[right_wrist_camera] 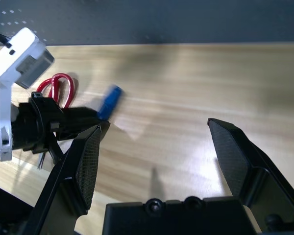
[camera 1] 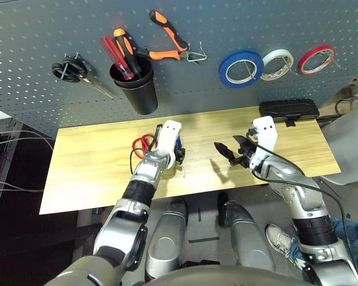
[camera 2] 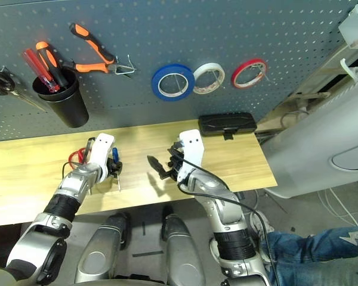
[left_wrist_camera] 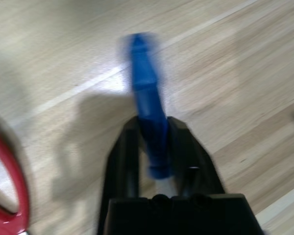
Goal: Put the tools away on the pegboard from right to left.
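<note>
Right eye view: near side, the left gripper (camera 2: 114,168) grasps the blue-handled screwdriver (left_wrist_camera: 152,112) above the wooden table (camera 2: 24,190), right of the red-handled scissors (camera 2: 76,157); the right gripper (right_wrist_camera: 159,147) is released. Screwdriver stowage is judged in hand (scissors outstanding), next requiring a lift toward the black cup (camera 2: 70,107). Far side: grey pegboard (camera 2: 131,36), tapes (camera 2: 173,82) hung; a jeans-clad leg (camera 2: 310,253) stands right.

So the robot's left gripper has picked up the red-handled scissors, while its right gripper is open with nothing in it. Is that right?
Not quite: the left gripper has closed on the blue-handled screwdriver, as the left wrist view shows; the red-handled scissors lie on the table beside it.
</note>
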Tool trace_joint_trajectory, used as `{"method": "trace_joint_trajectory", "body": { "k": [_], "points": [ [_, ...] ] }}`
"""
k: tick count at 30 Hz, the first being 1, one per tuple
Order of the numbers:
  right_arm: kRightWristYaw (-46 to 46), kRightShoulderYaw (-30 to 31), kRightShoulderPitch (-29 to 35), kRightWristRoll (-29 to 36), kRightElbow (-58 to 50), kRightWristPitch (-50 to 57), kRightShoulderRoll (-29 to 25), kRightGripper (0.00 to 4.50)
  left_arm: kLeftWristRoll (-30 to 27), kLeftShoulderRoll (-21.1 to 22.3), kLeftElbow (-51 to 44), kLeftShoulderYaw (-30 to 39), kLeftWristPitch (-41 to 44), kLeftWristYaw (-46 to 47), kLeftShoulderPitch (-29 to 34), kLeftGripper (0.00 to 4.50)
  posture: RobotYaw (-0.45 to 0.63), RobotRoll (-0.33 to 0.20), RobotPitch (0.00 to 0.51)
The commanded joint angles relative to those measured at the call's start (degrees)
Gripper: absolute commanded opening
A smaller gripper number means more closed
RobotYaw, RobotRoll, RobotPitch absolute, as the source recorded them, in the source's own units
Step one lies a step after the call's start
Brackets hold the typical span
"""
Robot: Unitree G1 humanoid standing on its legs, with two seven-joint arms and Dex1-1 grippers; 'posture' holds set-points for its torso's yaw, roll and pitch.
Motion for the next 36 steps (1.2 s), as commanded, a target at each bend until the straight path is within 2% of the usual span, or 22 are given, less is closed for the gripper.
{"method": "trace_joint_trajectory", "body": {
  "k": [1,5,9,14,18,22,29,36],
  "points": [
    [1.9,0.3,-0.8,-0.8,2.4,-0.2,-0.6,4.50,-1.1,-1.0,0.1,0.3,-1.0,-0.3,2.1,0.53,0.16,0.000,0.271],
    [4.2,0.0,-2.2,-0.6,3.8,0.2,-1.8,4.50,-1.9,-1.7,-2.5,0.3,-2.9,-0.5,2.8,0.53,0.16,0.000,0.256],
    [8.2,-0.4,-3.1,1.6,2.3,3.4,-4.2,4.50,-4.2,-2.5,-11.2,1.3,-5.2,-1.4,6.0,0.53,0.16,0.000,0.246],
    [15.9,0.9,-2.5,1.2,0.5,0.4,-9.9,4.50,-5.7,-1.0,-26.6,-0.1,-8.0,-4.5,12.6,0.53,0.16,0.000,0.233],
    [18.9,1.1,-2.8,0.6,1.3,-1.6,-11.7,4.50,-6.6,0.8,-34.8,-1.5,-10.2,-7.1,15.0,0.53,0.16,0.000,0.227],
    [20.9,1.5,-4.3,-0.7,2.1,-6.1,-11.7,4.50,-8.8,3.5,-42.7,-2.7,-15.8,-12.6,16.3,0.53,0.16,0.000,0.222],
    [20.9,1.4,-6.8,-1.8,4.6,-8.1,-10.4,4.50,-11.8,4.7,-48.0,-1.4,-21.1,-14.1,14.3,0.53,0.17,0.000,0.223],
    [21.0,0.9,-8.9,-1.8,4.4,-9.6,-8.8,4.50,-15.0,2.9,-50.9,1.7,-25.1,-11.8,7.8,0.53,0.17,0.000,0.231]
  ]
}}
